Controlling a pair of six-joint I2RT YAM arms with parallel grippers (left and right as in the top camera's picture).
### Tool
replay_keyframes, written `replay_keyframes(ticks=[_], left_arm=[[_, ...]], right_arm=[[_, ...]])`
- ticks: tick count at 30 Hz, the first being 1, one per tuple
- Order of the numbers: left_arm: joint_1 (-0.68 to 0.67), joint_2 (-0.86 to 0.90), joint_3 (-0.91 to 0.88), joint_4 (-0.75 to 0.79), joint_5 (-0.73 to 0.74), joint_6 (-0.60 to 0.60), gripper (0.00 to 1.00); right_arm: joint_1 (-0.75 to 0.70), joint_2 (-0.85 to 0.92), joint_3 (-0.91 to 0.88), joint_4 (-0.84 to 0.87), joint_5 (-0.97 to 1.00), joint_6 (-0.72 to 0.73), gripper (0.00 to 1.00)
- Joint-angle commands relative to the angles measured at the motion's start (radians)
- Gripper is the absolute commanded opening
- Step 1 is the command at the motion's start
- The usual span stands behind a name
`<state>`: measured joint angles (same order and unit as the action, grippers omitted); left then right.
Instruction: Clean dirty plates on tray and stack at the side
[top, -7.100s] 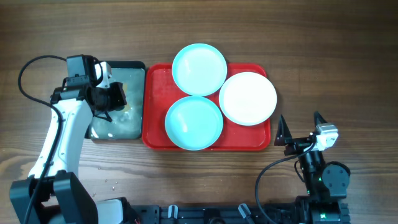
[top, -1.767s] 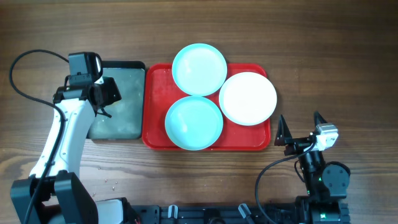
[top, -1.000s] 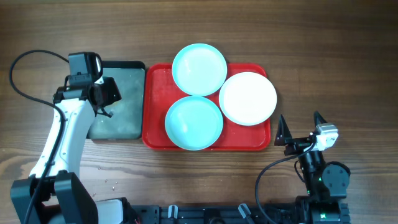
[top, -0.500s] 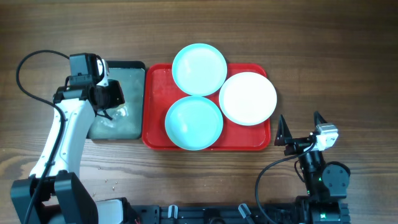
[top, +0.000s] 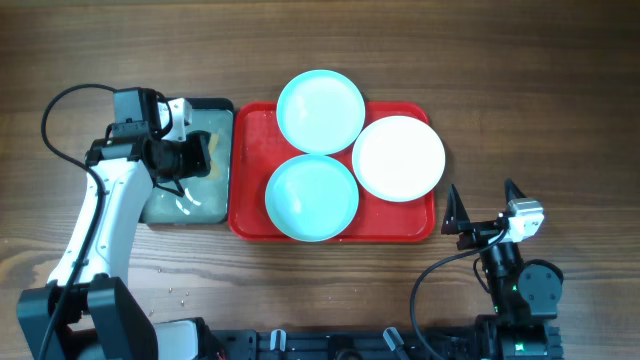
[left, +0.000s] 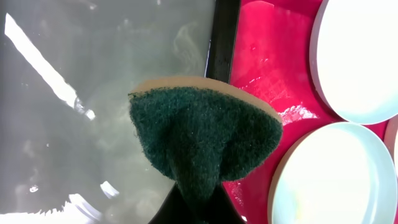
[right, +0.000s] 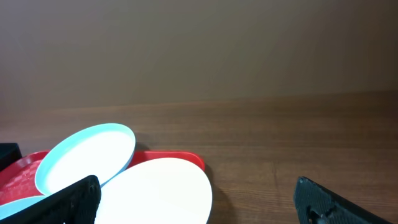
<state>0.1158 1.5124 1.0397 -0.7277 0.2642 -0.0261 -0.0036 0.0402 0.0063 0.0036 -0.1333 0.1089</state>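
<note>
Overhead view: the tray lies red at the middle of the table, carrying all three plates.
Plates: one cyan plate sits at 12 o'clock on the tray and overhangs the far rim. The white plate sits at 3 o'clock and overhangs the right rim. The second cyan plate sits at 6 o'clock and reaches past the near rim. The three crowd edge to edge; which rim lies on top I cannot tell.
Black tray: it lies just beside the red one at 9 o'clock, holding cloudy water.
Left hand: it hangs over the black tray, pinched closed on the sponge.
Sponge: its dark green scouring face is folded, with a tan layer behind. It hangs above the black tray's right rim.
In the way: the sponge blocks the middle of the left wrist view. Beside it show water at 9 o'clock, and wet red tray and two plate edges at 3 o'clock.
Right hand: it rests at 4 o'clock from the tray, well apart, with its jaws spread wide and holding nothing.
Other things: a black cable loops at 9 o'clock, and small pale specks dot the table at 7 o'clock.
</note>
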Motion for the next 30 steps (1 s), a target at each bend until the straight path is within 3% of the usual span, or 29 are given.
replay_keyframes(ticks=[1, 23, 30], left_arm=[[-0.001, -0.011, 0.0, -0.001, 0.028, 0.023, 0.04], [-0.001, -0.011, 0.0, 0.015, 0.066, 0.016, 0.04], [-0.001, -0.011, 0.0, -0.029, 0.069, -0.145, 0.05]], right_arm=[[-0.005, -0.003, -0.001, 0.005, 0.006, 0.01, 1.0], [-0.005, -0.003, -0.001, 0.005, 0.006, 0.01, 1.0], [-0.005, -0.003, -0.001, 0.005, 0.006, 0.01, 1.0]])
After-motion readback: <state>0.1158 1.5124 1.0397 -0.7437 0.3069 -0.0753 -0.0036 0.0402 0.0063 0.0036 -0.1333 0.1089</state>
